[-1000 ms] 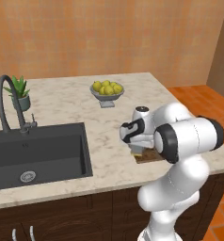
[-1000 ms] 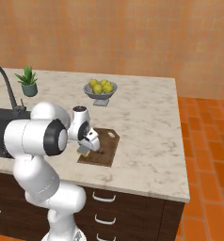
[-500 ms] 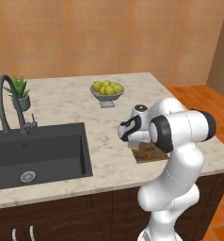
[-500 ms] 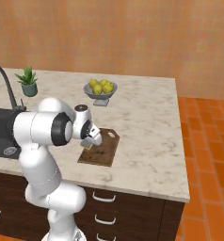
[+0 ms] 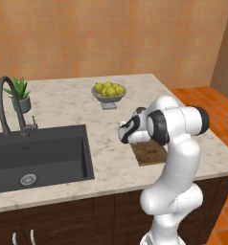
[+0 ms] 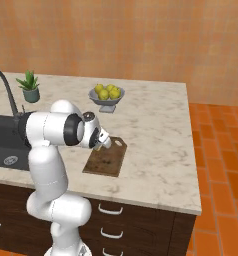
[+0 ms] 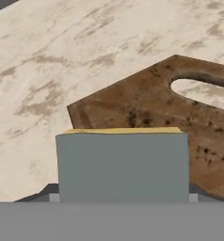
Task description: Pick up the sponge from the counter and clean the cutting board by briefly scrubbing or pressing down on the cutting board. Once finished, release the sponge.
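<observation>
My gripper (image 7: 122,195) is shut on the sponge (image 7: 122,164). The sponge's grey-green face is turned toward the hand camera and a thin yellow edge runs along its top. Just beyond it lies the dark brown cutting board (image 7: 151,108), whose handle slot shows pale counter (image 7: 48,61) through it. In the left base view the gripper (image 5: 127,133) hangs over the left end of the cutting board (image 5: 152,152). In the right base view the gripper (image 6: 104,144) is above the far end of the cutting board (image 6: 105,160), and I cannot tell whether the sponge touches the wood.
A bowl of lemons (image 5: 108,92) stands behind the board, and it is also seen as a bowl of lemons (image 6: 107,95). The dark sink (image 5: 37,155) with its faucet (image 5: 5,103) and a potted plant (image 5: 20,95) lie to the left. The counter's edge runs close past the board on the near side.
The arm's elbow has risen and swung, while the hand has moved to the board's far end. The sponge is still in the gripper.
</observation>
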Tool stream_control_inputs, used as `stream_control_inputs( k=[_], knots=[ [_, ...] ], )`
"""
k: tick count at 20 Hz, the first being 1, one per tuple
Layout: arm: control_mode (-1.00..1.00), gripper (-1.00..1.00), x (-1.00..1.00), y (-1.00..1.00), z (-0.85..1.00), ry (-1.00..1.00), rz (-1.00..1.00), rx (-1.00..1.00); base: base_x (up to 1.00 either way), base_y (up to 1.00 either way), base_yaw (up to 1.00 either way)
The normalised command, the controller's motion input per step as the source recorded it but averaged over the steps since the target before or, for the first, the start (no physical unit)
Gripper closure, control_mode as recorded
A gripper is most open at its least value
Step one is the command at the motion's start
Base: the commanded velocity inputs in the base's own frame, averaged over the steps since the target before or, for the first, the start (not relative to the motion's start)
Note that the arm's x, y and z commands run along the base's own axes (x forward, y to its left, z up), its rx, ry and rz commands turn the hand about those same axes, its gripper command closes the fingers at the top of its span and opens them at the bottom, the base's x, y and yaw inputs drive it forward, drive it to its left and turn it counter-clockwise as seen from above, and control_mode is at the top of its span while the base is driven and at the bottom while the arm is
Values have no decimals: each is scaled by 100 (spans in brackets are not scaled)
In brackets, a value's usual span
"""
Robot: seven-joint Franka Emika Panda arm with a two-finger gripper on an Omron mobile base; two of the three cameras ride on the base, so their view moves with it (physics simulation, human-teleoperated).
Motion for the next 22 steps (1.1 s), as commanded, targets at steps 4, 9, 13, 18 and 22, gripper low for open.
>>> stream_control_inputs(
  k=[4, 9, 13, 18, 22],
  knots=[
    [-100, 100, 62, 0, 0, -18, 0, 0, 0, 0, 0],
    [-100, 100, 70, -1, 0, -12, 2, 0, 0, 0, 0],
    [-100, 100, 17, -11, -1, -4, 1, 0, 0, 0, 0],
    [-100, 100, -10, -24, -8, -1, 0, 0, 0, 0, 0],
    [-100, 100, 15, -27, 0, -6, 2, 0, 0, 0, 0]
  ],
)
